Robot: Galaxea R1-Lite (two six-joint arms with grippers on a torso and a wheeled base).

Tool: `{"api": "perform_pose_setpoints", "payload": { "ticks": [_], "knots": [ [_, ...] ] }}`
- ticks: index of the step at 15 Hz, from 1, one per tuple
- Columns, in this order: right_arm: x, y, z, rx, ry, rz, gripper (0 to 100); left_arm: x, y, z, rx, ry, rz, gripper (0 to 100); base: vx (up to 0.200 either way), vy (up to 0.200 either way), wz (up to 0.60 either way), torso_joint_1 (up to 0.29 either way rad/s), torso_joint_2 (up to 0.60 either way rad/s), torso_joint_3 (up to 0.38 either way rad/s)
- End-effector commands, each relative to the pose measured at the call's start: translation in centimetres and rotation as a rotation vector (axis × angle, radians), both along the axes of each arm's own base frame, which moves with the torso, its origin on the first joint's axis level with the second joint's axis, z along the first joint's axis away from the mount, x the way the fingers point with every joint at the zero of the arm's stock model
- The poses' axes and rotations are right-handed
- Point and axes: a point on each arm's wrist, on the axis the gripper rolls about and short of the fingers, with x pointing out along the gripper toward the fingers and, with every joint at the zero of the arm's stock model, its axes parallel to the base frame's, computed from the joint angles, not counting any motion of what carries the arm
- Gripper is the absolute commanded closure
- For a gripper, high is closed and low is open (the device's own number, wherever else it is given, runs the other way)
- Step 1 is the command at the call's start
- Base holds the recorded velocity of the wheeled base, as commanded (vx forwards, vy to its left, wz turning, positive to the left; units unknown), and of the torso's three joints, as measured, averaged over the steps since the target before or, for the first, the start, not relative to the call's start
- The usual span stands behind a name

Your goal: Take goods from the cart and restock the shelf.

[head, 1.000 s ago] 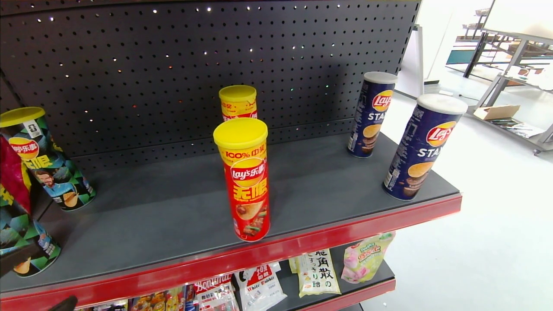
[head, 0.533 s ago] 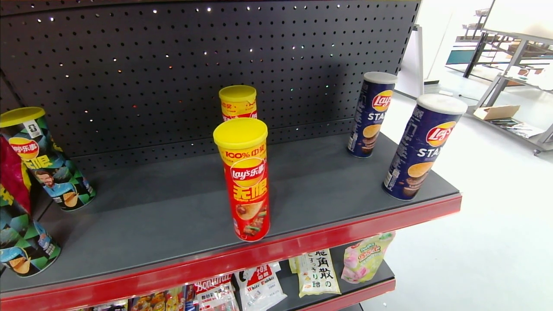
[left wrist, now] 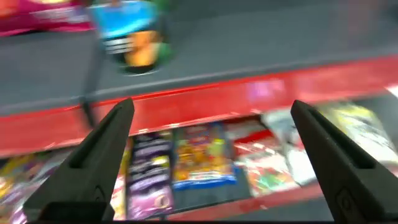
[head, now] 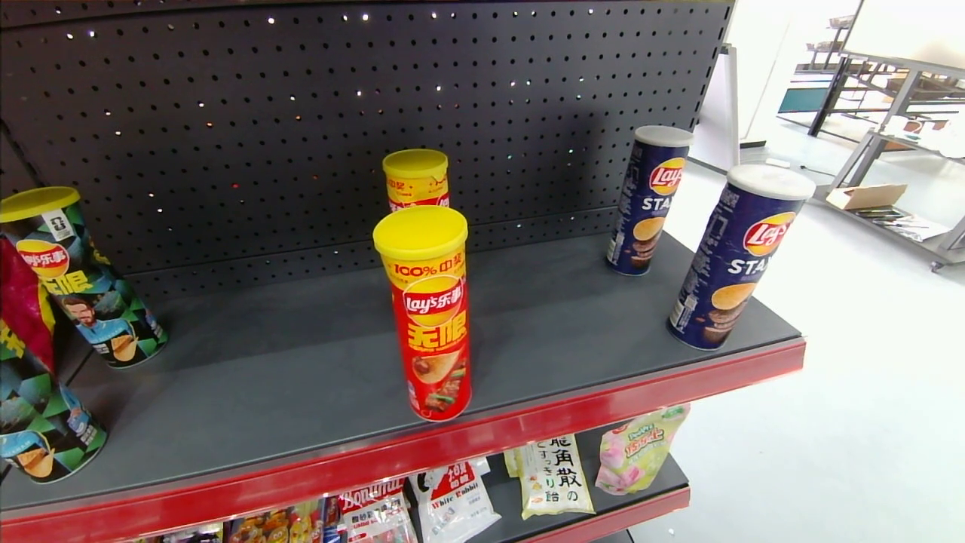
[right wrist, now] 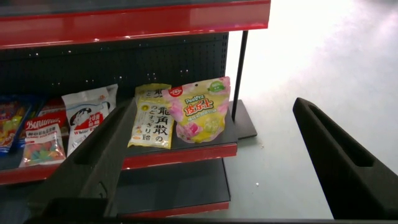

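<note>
The grey shelf [head: 528, 302] with its red front lip [head: 603, 411] carries six upright chip cans before a black pegboard back [head: 301, 113]. A front red can [head: 431, 317] with a yellow lid stands near the lip at mid-shelf, and a rear red can [head: 415, 179] stands behind it close to the pegboard. Toward the right end a front blue can [head: 735, 260] stands near the lip, with a rear blue can [head: 648, 204] farther back, well apart from it. At the left end are a rear teal can [head: 83, 286] and a front teal can [head: 38, 422], with a red bag [head: 22, 302] at the picture's edge between them. The left hand [left wrist: 212, 104] hangs level with the red lip, its fingers spread wide and holding nothing; blurred snack packets [left wrist: 202, 155] lie on the tier below. The right hand [right wrist: 214, 106] is also spread wide and empty, facing the lower shelf [right wrist: 180, 152], where a yellow candy bag [right wrist: 152, 118] and a pink-green candy bag [right wrist: 202, 115] lean side by side, touching.
</note>
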Motion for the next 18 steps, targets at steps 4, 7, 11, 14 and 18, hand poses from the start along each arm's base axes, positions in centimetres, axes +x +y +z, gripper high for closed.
{"api": "perform_pose_setpoints", "payload": {
  "ticks": [4,7,11,14,18],
  "knots": [
    [0.01,0.00,0.00,-0.004,0.001,-0.001,0,-0.03,0.24,-0.09,-0.020,-0.004,0.110,0,0.000,0.000,0.15,0.001,0.00,-0.001],
    [0.01,0.00,0.00,-0.002,0.001,0.001,0,-0.04,0.25,-0.08,-0.020,-0.008,0.112,0,0.000,0.000,0.60,-0.002,0.00,0.002],
    [0.01,0.00,0.00,0.004,0.002,-0.001,0,-0.04,0.24,-0.08,-0.014,-0.007,0.110,0,0.000,0.000,0.60,0.002,0.00,-0.001],
    [0.01,0.00,0.00,0.004,0.002,-0.001,0,-0.03,0.19,-0.12,-0.015,-0.005,0.085,0,0.000,0.000,0.00,0.000,0.00,0.000],
    [0.01,0.00,0.00,0.006,0.002,-0.002,0,0.11,-0.06,-0.11,-0.002,-0.028,-0.025,0,0.000,0.000,0.00,0.000,0.00,0.000]
  ]
}}
